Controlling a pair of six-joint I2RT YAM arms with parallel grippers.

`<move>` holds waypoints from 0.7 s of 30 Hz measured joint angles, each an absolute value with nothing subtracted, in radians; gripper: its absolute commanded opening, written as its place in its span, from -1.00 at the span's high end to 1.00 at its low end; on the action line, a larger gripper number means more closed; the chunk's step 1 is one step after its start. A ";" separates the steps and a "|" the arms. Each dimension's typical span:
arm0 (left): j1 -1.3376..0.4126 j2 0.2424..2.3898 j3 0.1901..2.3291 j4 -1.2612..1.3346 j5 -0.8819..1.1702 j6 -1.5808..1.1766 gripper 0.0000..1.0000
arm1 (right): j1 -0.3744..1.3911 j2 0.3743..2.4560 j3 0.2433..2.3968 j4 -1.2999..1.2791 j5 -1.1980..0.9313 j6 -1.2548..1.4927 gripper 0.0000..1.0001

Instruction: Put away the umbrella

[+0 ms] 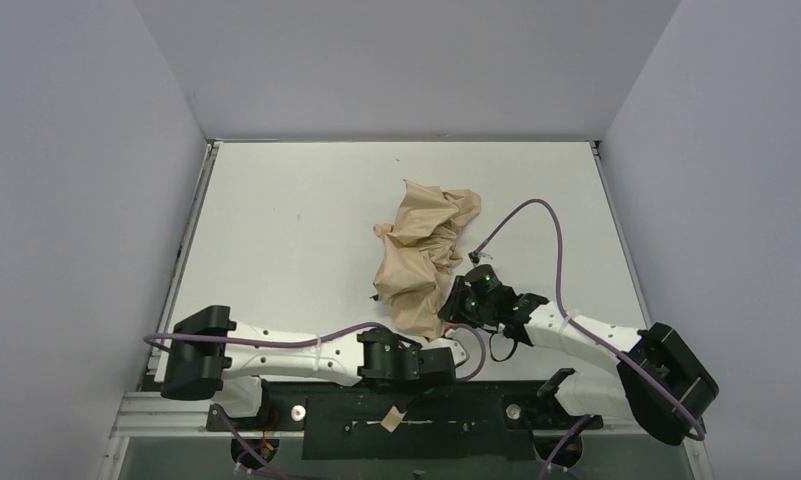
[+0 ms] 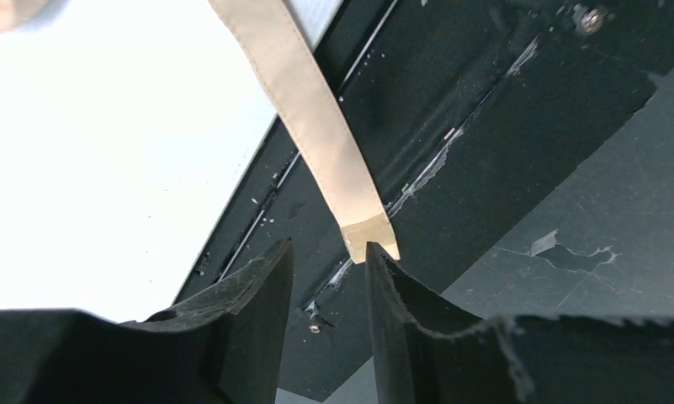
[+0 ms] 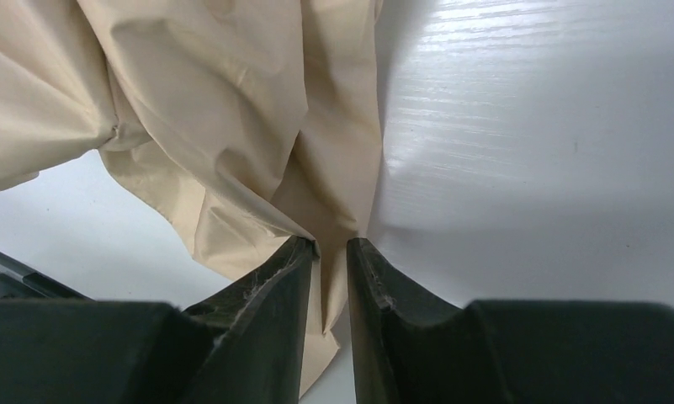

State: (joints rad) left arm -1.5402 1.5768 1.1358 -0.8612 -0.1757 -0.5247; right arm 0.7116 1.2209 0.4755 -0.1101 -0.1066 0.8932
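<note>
Umbrella (image 1: 426, 250) loose, crumpled on surface (image 1: 276, 220), not yet bundled. Right jaws slightly apart at its fabric; left jaws apart at strap (image 2: 315, 126) tip.

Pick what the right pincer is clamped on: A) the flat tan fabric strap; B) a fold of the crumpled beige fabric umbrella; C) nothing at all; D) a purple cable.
C: in the right wrist view, the right pincer is at a fold of the crumpled beige fabric umbrella, with nothing clamped between its slightly open black jaws.
</note>
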 measured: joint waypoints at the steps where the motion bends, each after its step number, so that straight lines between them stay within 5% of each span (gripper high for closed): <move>1: -1.535 1.559 1.132 -0.857 -0.176 -0.519 0.28 | 0.710 1.214 0.475 -0.117 -0.102 0.894 0.47; 11: -1.222 1.341 1.002 -0.668 -0.099 -0.498 0.06 | 0.699 1.048 0.476 -0.250 -0.065 0.855 0.01; 21: -0.952 1.308 0.948 -0.496 0.023 -0.484 0.06 | 0.699 0.900 0.509 -0.395 -0.056 0.825 -0.07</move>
